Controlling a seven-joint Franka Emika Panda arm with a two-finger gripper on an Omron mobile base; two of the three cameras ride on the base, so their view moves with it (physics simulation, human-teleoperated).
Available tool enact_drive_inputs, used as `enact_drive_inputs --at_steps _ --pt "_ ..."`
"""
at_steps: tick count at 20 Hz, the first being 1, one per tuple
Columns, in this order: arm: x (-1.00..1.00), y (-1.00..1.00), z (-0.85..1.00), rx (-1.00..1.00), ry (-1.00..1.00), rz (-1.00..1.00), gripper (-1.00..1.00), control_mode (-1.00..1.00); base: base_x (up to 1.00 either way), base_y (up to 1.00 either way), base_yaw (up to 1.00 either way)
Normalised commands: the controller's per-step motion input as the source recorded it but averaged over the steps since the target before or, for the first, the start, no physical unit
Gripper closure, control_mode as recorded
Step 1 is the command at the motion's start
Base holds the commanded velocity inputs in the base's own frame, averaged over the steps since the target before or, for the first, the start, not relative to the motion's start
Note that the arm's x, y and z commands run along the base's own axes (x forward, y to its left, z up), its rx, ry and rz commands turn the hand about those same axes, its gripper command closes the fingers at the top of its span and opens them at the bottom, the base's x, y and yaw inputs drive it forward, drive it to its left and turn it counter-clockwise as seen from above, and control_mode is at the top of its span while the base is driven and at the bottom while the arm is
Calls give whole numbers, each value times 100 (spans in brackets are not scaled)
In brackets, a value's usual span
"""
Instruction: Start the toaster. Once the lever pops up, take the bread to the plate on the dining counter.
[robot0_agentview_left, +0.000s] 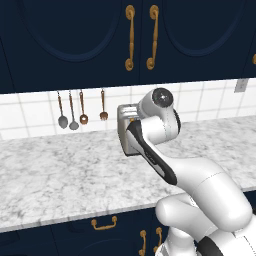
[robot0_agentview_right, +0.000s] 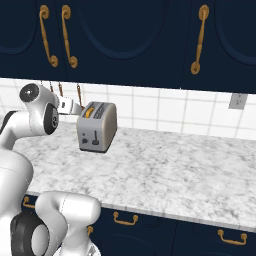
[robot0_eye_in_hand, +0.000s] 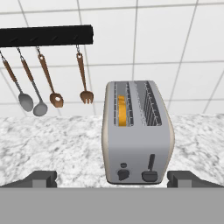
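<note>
With the gripper (robot0_eye_in_hand: 112, 178) spread wide just in front of the toaster (robot0_eye_in_hand: 138, 131), bread (robot0_eye_in_hand: 122, 110) down its left slot, it is now waiting for the already pushed-down lever (robot0_eye_in_hand: 150, 168) to pop up.

Toaster (robot0_eye_in_hand: 138, 133): small boxy silver-grey 2-slot unit, upright on marble worktop near tiled back wall. End face w/ dark knob + dark lever faces hand cam; same face shows in right base view (robot0_agentview_right: 96, 126). Left base view: partly hidden behind arm (robot0_agentview_left: 127, 131).

Bread (robot0_eye_in_hand: 122, 111): thin golden-orange slice, standing on edge inside left slot (as hand cam sees it), top edge about level w/ slot rim. Other slot holds only wire guides.
</note>
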Motion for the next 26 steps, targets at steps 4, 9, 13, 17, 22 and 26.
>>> enact_drive_inputs --at_steps 4,9,13,17,22,26 --pt "0 0 0 0 0 0 -100 -100 0 0 0" --pt "0 0 0 0 0 0 -100 -100 0 0 0" --pt "0 0 0 0 0 0 -100 -100 0 0 0" --pt "0 0 0 0 0 0 -100 -100 0 0 0" --pt "0 0 0 0 0 0 -100 -100 0 0 0" --pt "0 0 0 0 0 0 -100 -100 0 0 0"
